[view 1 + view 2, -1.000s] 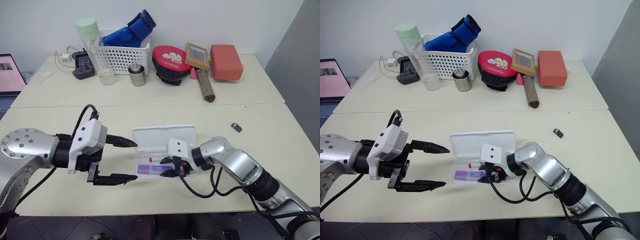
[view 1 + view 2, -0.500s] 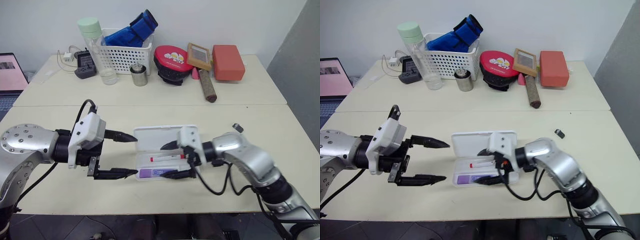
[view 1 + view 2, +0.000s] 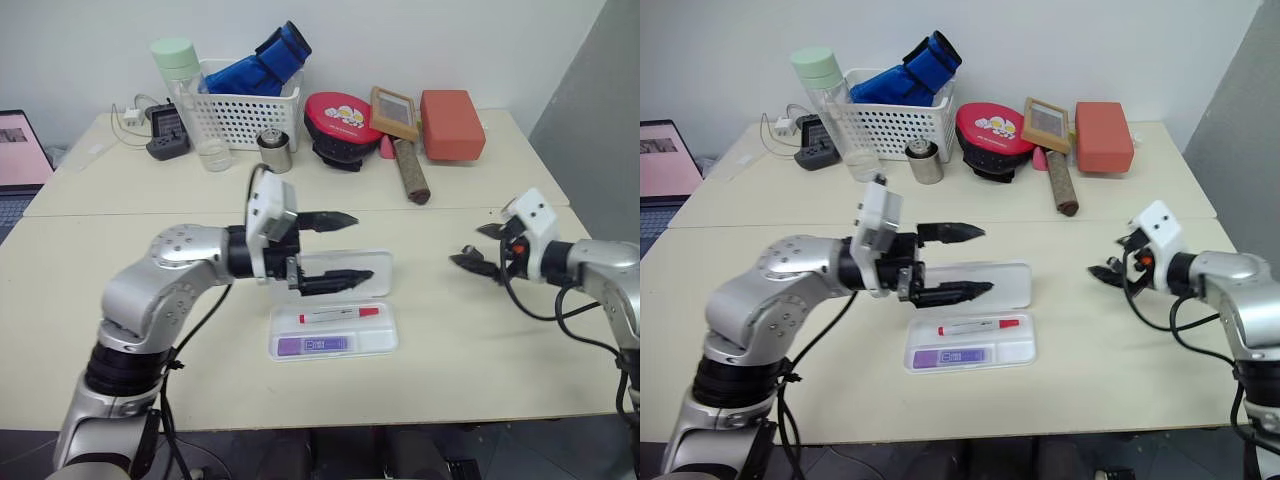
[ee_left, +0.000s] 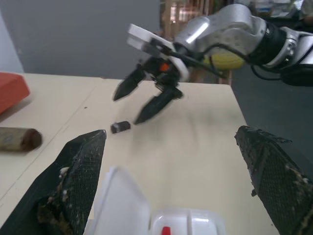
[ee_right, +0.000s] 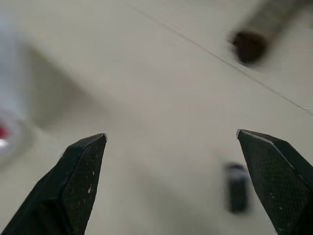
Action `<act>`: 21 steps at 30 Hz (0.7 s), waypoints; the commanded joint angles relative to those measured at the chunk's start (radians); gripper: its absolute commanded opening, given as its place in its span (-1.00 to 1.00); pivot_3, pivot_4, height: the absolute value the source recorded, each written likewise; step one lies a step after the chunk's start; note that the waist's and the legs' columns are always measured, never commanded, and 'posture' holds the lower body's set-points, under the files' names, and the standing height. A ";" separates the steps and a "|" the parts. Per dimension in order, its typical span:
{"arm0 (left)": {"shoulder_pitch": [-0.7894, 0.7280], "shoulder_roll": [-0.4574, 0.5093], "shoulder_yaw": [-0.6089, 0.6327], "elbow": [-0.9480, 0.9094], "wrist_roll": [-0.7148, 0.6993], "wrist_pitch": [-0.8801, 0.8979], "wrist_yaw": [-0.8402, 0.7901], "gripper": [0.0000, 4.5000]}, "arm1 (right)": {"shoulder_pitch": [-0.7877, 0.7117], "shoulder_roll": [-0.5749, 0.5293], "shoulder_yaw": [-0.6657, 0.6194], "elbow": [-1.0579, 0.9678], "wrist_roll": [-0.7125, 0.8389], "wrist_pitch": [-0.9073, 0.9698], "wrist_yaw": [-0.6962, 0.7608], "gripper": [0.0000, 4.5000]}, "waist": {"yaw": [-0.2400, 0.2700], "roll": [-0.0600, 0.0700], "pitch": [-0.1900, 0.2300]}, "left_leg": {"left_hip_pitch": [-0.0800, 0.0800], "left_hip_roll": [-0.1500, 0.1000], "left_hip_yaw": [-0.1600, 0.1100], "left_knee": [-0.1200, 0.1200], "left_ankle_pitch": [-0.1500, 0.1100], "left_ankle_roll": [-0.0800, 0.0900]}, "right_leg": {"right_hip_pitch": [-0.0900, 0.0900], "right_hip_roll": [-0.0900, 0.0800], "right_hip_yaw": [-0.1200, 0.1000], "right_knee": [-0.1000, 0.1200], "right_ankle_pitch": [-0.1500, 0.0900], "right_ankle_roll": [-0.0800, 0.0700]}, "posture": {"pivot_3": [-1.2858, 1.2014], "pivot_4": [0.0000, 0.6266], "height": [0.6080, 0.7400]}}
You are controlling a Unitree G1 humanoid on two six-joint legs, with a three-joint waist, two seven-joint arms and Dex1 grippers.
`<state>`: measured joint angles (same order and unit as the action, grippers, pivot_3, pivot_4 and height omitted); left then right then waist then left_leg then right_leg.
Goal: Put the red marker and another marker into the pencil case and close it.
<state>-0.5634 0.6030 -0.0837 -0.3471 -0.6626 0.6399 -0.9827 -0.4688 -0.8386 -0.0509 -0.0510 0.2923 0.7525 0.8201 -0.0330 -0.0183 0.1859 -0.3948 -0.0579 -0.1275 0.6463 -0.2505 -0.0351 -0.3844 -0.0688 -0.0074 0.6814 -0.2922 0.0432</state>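
The pencil case (image 3: pixel 333 330) lies open on the near part of the counter (image 3: pixel 480 340), its long axis running across the view from left to right. Its lid (image 3: pixel 375 268) is folded back on the far side, flat on the counter.

In the tray, the red marker (image 3: pixel 340 315) lies lengthwise along the far side, its long axis parallel to the case, with the larger red cap toward the robot's right and the small red tail toward the left. The purple marker (image 3: pixel 312 344) lies just in front of it, parallel to it, in the left half of the tray, with its pale label strip facing up. The two lie close together; whether they touch cannot be told.

The left gripper (image 3: pixel 352 247) hangs above the lid, pointing level toward the robot's right, its two black fingers spread wide with nothing between them. The right gripper (image 3: pixel 480 247) is well off to the right of the case, above bare counter, pointing back toward the left; its fingers are also apart and empty. A small dark clip-like object (image 4: pixel 120 127) lies on the counter near the right gripper.

Along the far edge of the counter stand a white lattice basket (image 3: pixel 248 112) holding a blue bundle, a clear bottle (image 3: pixel 188 95) with a green cap, a small metal cup (image 3: pixel 273 150) and a red box (image 3: pixel 452 124).
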 commanded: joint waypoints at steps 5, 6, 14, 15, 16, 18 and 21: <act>-0.043 -0.046 -0.012 0.005 0.041 -0.071 0.003 1.00 | -0.093 0.067 0.080 0.277 -0.110 -0.143 -0.033 0.99 | 0.000 0.000 0.000 | -0.001 0.000 0.001 0.000 0.002 -0.004 | -0.001 0.000 0.000 0.000 0.000 0.000 | 0.03 -0.52 1.00; -0.044 -0.049 -0.012 0.006 0.043 -0.076 0.003 1.00 | -0.098 0.072 0.082 0.293 -0.113 -0.153 -0.032 0.99 | 0.001 0.000 0.000 | -0.001 0.000 0.001 0.000 0.002 -0.004 | -0.001 0.000 0.001 0.000 0.000 0.000 | 0.03 -0.52 1.00; -0.059 -0.066 -0.013 0.016 0.058 -0.089 0.012 1.00 | -0.171 0.120 0.104 0.486 -0.152 -0.214 -0.017 0.77 | 0.000 0.000 0.000 | -0.001 0.000 0.001 0.000 0.002 -0.004 | -0.001 0.000 0.001 0.000 0.000 0.000 | 0.03 -0.52 1.00; -0.059 -0.066 -0.012 0.015 0.059 -0.089 0.014 1.00 | -0.173 0.119 0.106 0.490 -0.155 -0.212 -0.012 0.68 | 0.000 0.000 0.000 | -0.001 -0.001 0.002 0.001 0.003 -0.004 | -0.001 0.000 0.001 0.000 0.000 0.000 | 0.03 -0.52 1.00; -0.058 -0.065 -0.012 0.013 0.059 -0.089 0.015 1.00 | -0.174 0.119 0.107 0.491 -0.158 -0.211 -0.008 0.57 | 0.001 0.000 0.000 | -0.001 -0.001 0.002 0.001 0.003 -0.004 | -0.001 0.000 0.001 0.000 0.000 0.000 | 0.03 -0.52 1.00; -0.057 -0.064 -0.010 0.012 0.059 -0.090 0.017 1.00 | -0.173 0.117 0.110 0.491 -0.162 -0.201 0.001 0.36 | 0.001 0.000 0.000 | -0.001 -0.001 0.001 0.001 0.003 -0.004 | -0.001 0.000 0.001 0.000 0.000 0.000 | 0.03 -0.52 1.00; -0.057 -0.060 -0.007 0.011 0.060 -0.091 0.019 1.00 | -0.168 0.115 0.103 0.480 -0.157 -0.166 0.004 0.01 | 0.001 0.000 0.000 | -0.001 -0.001 0.001 0.001 0.003 -0.004 | -0.001 0.000 0.001 0.000 0.000 0.000 | 0.03 -0.52 1.00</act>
<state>-0.6018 0.5433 -0.1059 -0.3101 -0.6096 0.5645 -0.9707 -0.6313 -0.7152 0.0621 0.4373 0.1399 0.5591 0.8255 -0.0315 -0.0182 0.1859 -0.3960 -0.0587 -0.1263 0.6470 -0.2479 -0.0395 -0.3850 -0.0692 -0.0068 0.6809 -0.2920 0.0435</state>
